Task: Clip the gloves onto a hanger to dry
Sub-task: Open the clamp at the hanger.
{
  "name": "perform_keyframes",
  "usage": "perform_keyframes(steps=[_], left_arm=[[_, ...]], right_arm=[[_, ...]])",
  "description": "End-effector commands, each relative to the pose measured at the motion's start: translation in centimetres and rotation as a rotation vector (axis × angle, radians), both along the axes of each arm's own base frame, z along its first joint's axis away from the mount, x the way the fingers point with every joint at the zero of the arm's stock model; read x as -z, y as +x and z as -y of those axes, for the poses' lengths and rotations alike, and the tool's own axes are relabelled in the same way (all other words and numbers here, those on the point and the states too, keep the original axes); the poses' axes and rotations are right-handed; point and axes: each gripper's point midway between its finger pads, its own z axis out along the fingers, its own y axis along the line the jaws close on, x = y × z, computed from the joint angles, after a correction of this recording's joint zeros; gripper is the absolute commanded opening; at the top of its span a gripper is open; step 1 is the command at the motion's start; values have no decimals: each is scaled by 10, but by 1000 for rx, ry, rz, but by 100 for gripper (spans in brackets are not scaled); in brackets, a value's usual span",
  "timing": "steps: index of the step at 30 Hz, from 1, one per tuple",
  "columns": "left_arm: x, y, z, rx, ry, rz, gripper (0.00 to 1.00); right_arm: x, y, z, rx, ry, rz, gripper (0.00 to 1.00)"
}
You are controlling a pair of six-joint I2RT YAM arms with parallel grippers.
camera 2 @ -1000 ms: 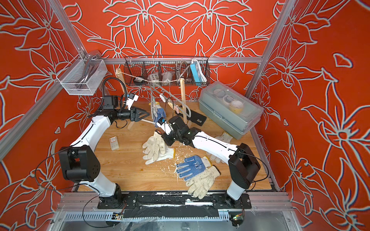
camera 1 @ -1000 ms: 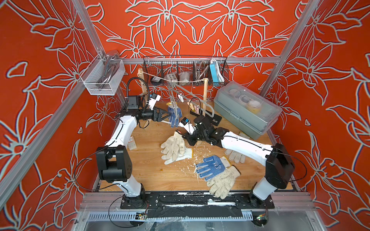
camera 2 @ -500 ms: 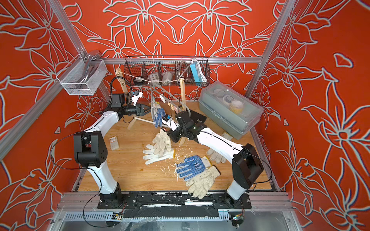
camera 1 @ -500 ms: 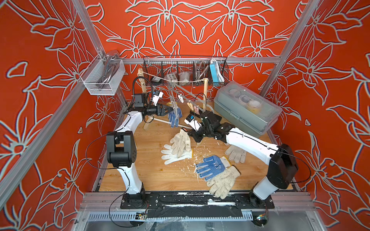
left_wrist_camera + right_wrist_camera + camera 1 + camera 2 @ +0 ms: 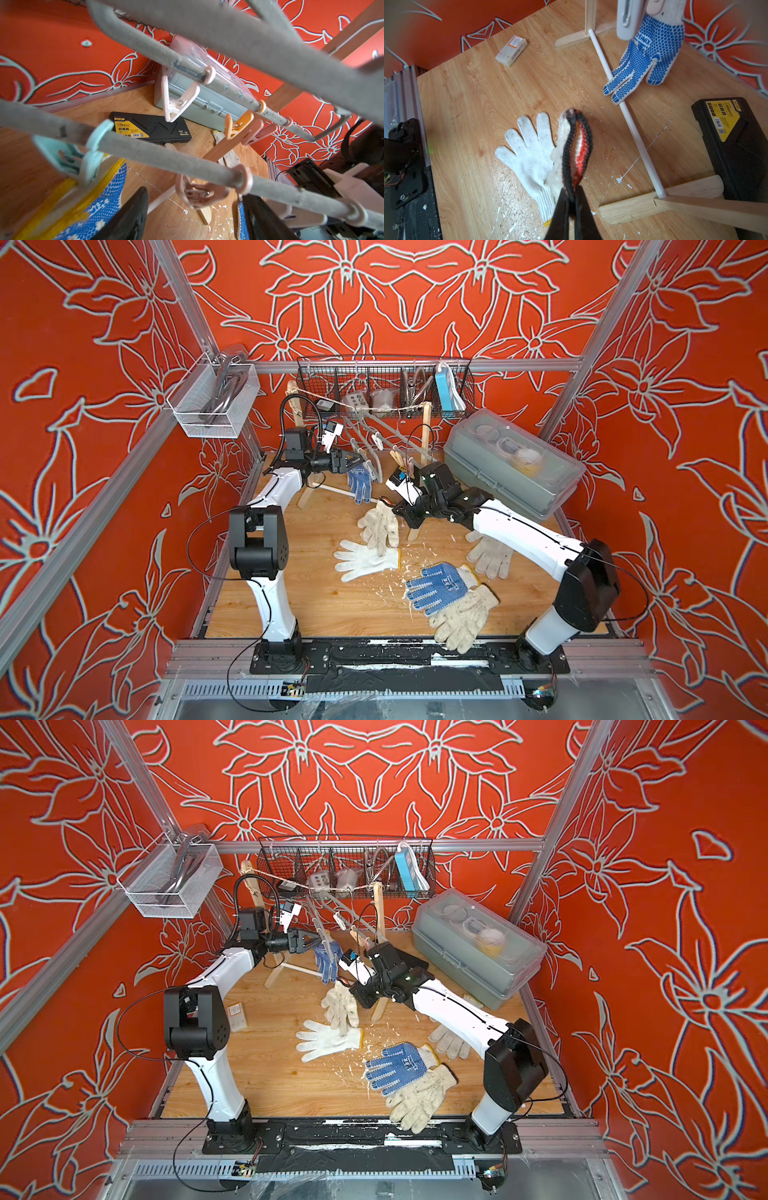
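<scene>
The right pincer (image 5: pixel 572 204) pinches an off-white glove (image 5: pixel 560 149) by its cuff, the glove dangling beneath it. The left pincer (image 5: pixel 356 461) gapes wide beside the blue-dotted glove (image 5: pixel 360 485) clipped to the hanger (image 5: pixel 158 152).

Grey lidded box (image 5: pixel 494 483), black case (image 5: pixel 162 127)

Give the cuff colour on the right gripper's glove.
Black edge, red inside, on the glove; clearest in right wrist view.

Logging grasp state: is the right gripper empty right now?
No, the right gripper is shut on the black-and-red cuff of a white glove.
</scene>
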Motion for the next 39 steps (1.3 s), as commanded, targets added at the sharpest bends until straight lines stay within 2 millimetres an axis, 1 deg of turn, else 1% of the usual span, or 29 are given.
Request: perform_keyframes(steps=[1, 7, 12, 18, 23, 25, 28, 30, 36, 39], left_arm=[[-5, 1, 8, 35, -14, 25, 70], [-4, 7, 13, 3, 5, 44, 70], [-4, 12, 13, -29, 24, 68, 67], [-6, 19, 13, -62, 34, 98, 60], [-13, 19, 14, -53, 25, 137, 53], [-16, 19, 14, -52, 18, 148, 49], [-17, 19, 14, -50, 18, 149, 45], [-16, 18, 14, -48, 24, 151, 42], [-17, 12, 13, -40, 52, 162, 31], [-18, 6, 13, -28, 67, 166, 26]], right_arm=[[-12, 1, -1, -14, 8, 12, 0], [-14, 3, 0, -4, 10, 14, 0], [-17, 4, 0, 1, 11, 19, 0], [-18, 4, 1, 7, 10, 23, 0], [-19, 4, 2, 7, 8, 24, 0], [-18, 3, 2, 7, 6, 22, 0], [-18, 2, 2, 3, 6, 21, 0], [-18, 3, 2, 3, 5, 22, 0], [-19, 8, 6, 2, -22, 47, 0], [-17, 12, 11, 5, -45, 60, 0]])
